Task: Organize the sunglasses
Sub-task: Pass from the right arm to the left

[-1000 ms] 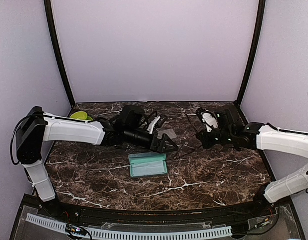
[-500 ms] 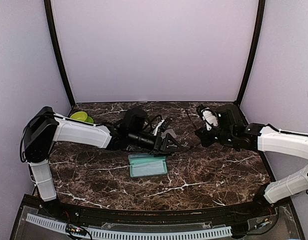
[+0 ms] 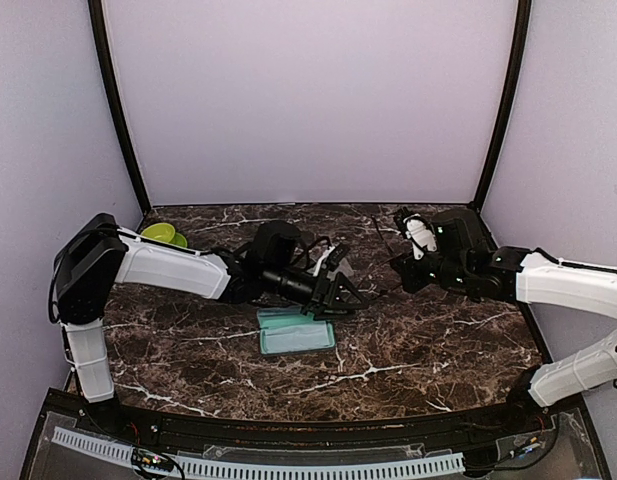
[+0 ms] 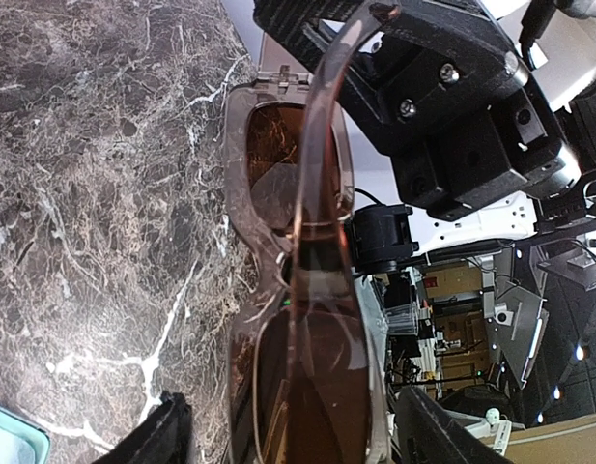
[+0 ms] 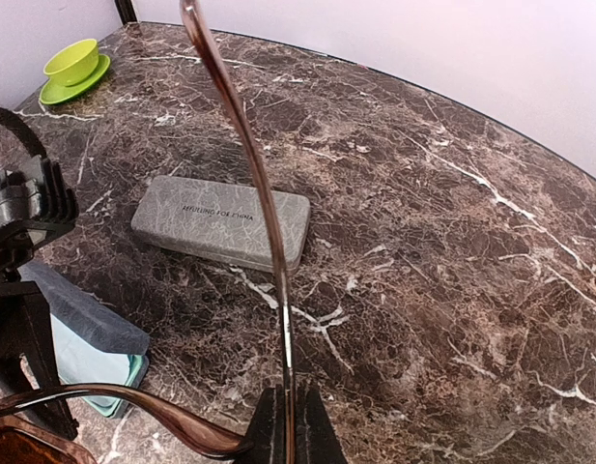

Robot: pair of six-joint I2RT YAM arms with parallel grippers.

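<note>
Top of the table (image 5: 452, 242): dark brown marble pattern, white veins, smooth, slight sheen. Frame of the sunglasses (image 4: 299, 242): translucent brown plastic, glossy. Left of centre, the case (image 5: 220, 220): grey, matt, fine-textured covering.

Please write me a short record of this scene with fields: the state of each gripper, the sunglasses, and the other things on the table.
right gripper: shut on one temple of the brown sunglasses
left gripper: open, one finger on each side of the sunglasses' front
teal case: open, on the marble table, close to the left gripper
grey case: closed, lying flat
green cup: on its saucer, far left corner
</note>
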